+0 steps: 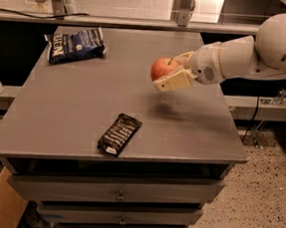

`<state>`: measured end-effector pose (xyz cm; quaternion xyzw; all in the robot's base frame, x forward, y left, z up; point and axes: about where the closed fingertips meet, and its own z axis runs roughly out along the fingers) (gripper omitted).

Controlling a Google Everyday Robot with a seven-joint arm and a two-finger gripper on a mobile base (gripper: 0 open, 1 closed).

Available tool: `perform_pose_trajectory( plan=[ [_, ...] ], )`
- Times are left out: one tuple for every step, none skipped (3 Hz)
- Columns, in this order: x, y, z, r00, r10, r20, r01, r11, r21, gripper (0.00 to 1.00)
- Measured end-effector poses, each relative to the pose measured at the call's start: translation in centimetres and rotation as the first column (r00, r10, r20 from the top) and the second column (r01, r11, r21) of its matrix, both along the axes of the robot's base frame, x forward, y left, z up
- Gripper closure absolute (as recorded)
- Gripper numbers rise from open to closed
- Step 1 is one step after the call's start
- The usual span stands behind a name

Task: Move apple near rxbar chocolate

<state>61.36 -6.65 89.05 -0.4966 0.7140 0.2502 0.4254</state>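
The red-orange apple (162,67) is held in my gripper (170,73), lifted above the right-middle part of the grey table top (74,100). The gripper's cream fingers (175,80) are shut around the apple, and the white arm comes in from the right. The rxbar chocolate (119,134), a flat black wrapper with white lettering, lies near the table's front edge, below and left of the apple. A shadow falls on the table under the apple.
A crinkled blue-and-white chip bag (76,44) lies at the back left of the table. Drawers (120,196) sit under the table top. A rail and shelf run behind the table. Speckled floor is at the right.
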Motion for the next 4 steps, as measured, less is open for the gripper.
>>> perform_pose_trajectory(
  plan=[
    [-3.9, 1.7, -0.5, 0.9947, 0.094, -0.043, -0.094, 0.996, -0.002, 1.0],
    [-3.9, 1.7, -0.5, 0.9947, 0.094, -0.043, -0.094, 0.996, -0.002, 1.0],
    [-4.4, 2.0, -0.6, 0.9929, 0.109, -0.049, -0.109, 0.994, -0.01, 1.0],
    [-5.9, 2.1, -1.1, 0.9897, 0.126, -0.067, -0.128, 0.992, -0.017, 1.0]
  ],
)
